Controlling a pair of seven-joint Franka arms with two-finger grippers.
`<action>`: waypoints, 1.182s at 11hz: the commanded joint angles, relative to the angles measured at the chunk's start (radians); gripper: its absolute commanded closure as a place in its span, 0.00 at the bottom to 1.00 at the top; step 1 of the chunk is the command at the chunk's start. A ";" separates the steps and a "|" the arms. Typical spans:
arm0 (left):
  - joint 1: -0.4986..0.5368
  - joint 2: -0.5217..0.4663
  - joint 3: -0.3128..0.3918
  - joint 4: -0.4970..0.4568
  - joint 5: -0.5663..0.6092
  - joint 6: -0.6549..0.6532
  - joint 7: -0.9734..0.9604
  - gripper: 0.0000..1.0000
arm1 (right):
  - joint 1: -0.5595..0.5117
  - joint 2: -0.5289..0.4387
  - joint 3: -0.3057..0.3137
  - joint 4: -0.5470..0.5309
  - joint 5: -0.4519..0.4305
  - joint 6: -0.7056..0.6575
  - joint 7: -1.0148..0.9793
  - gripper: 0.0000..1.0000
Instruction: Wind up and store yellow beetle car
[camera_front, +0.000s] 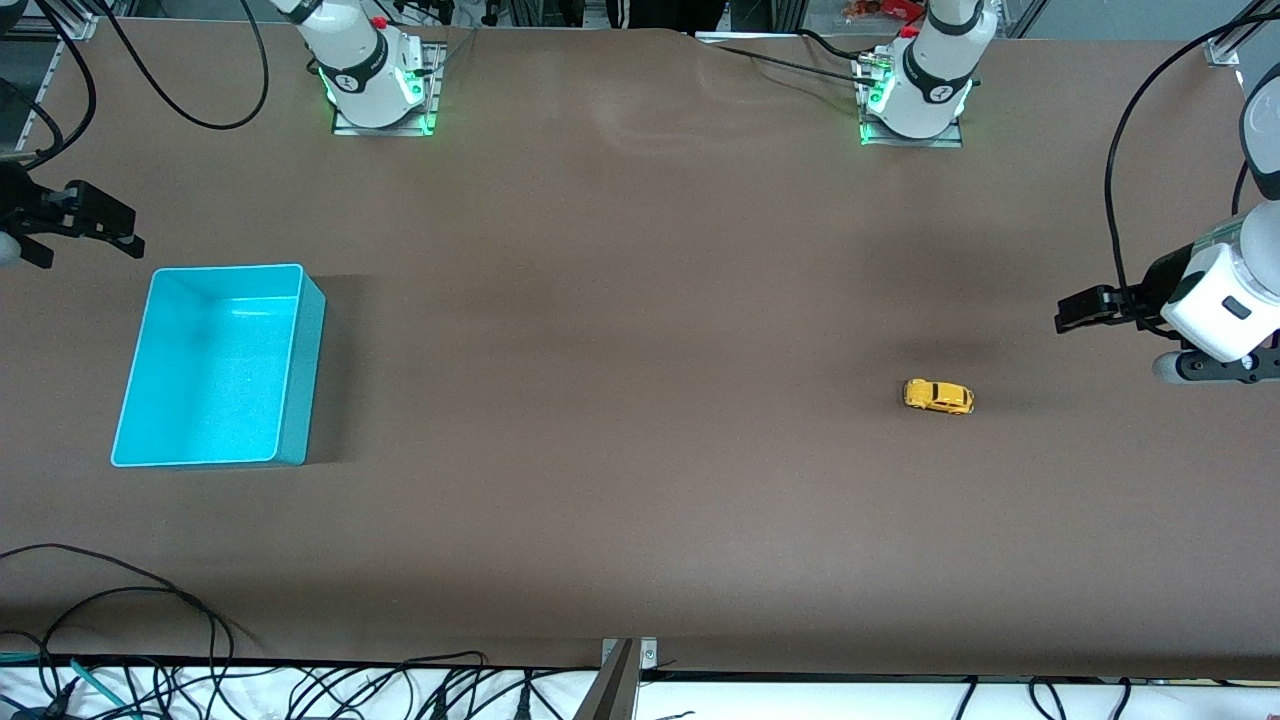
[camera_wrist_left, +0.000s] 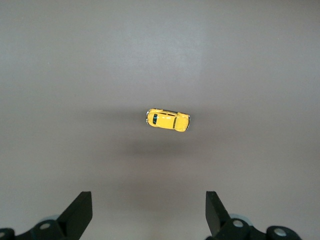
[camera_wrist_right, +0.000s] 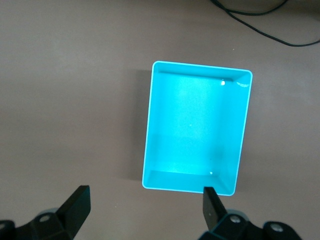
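Yellow beetle car (camera_front: 938, 396) on table (camera_front: 620, 330), turquoise bin (camera_front: 214, 366) well apart; left gripper (camera_wrist_left: 148, 212) & right gripper (camera_wrist_right: 144, 212) aloft, both spread, holding nothing.

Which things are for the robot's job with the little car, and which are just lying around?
For the job:
- tiny bright yellow beetle-shaped toy car, on the table toward the left arm's end
- empty turquoise plastic bin, toward the right arm's end
- left claw, open, above the car
- right claw, open, above the bin

Just lying about:
- black cables at the table's near edge
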 joint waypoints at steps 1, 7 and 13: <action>-0.002 -0.021 0.015 -0.007 -0.030 -0.009 0.082 0.00 | -0.005 -0.013 -0.031 0.028 0.005 -0.038 -0.024 0.00; -0.004 -0.021 0.013 -0.007 -0.016 0.013 0.079 0.00 | 0.006 0.004 -0.026 0.027 0.003 -0.038 -0.017 0.00; -0.005 -0.019 0.011 0.006 -0.015 0.010 0.090 0.00 | 0.004 0.004 -0.029 0.030 0.002 -0.036 -0.023 0.00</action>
